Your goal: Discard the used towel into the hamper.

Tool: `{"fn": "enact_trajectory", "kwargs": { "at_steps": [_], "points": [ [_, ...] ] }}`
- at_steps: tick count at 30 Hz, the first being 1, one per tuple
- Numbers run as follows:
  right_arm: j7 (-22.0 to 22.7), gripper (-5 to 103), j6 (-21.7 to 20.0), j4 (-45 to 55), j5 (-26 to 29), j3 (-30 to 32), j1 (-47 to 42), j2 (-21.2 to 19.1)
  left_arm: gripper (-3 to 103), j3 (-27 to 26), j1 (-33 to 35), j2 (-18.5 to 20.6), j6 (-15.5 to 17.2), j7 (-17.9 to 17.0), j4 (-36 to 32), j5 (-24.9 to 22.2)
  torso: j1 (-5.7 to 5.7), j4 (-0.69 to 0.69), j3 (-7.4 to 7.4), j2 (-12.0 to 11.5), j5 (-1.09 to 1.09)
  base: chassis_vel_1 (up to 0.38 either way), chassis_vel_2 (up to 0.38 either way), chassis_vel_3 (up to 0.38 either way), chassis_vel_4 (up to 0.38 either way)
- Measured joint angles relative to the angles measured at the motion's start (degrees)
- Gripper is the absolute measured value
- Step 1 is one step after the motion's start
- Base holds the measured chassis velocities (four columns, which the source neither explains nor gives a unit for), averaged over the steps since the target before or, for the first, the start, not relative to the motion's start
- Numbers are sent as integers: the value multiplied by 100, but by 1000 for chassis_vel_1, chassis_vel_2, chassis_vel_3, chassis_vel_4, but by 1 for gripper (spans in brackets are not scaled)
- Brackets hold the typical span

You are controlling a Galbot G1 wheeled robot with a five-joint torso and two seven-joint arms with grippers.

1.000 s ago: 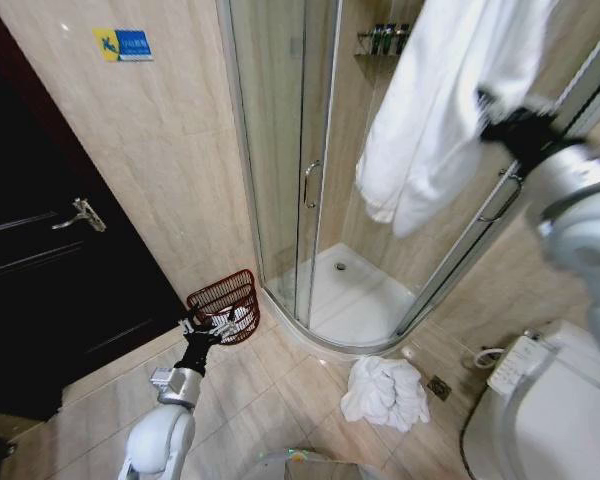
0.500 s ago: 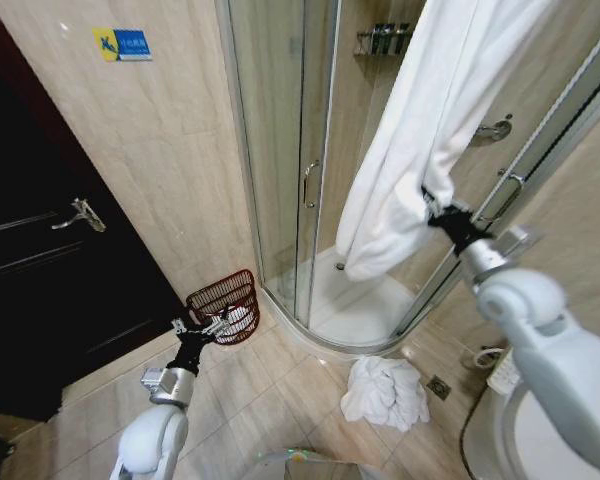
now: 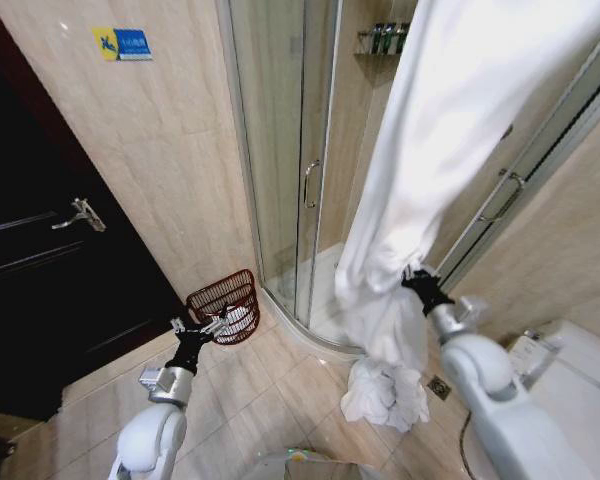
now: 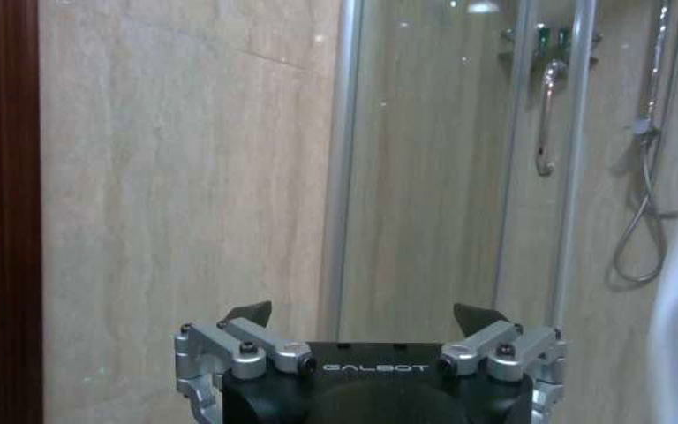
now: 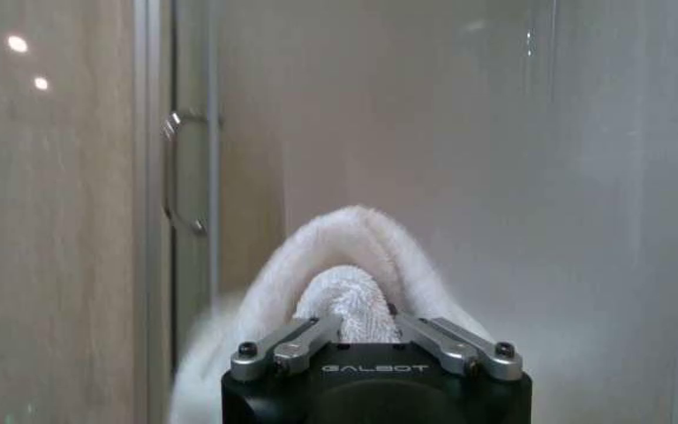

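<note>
The right gripper (image 3: 412, 276), mid-frame, pinched a fold of the long white terry towel (image 3: 430, 160) to pull it down. The round reddish-brown openwork hamper (image 3: 225, 300) waited lower left, beside the left gripper (image 3: 202, 328), fingers spread and empty.

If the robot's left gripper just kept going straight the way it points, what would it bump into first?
Probably the shower's glass door. The open left gripper aims at the metal frame where the tiled wall meets the glass, with nothing between; depth is hard to judge.
</note>
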Motion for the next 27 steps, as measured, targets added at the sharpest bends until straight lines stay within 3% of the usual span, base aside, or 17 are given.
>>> {"fn": "enact_trajectory", "kwargs": {
  "at_steps": [8,20,27],
  "points": [
    [54,4,68,727,-281,59,-399,336,100,78,-18,-23,19,40,-16,33,1,1,1,0,4,0,0,0,0],
    [274,4,3,1174,-191,316,-414,320,100,59,45,-39,-38,55,-14,29,0,1,0,1,3,0,0,0,0],
    [563,4,-343,1538,62,620,-292,166,100,44,23,-38,-41,52,-27,-4,0,1,0,1,2,0,0,0,0]
  ]
}}
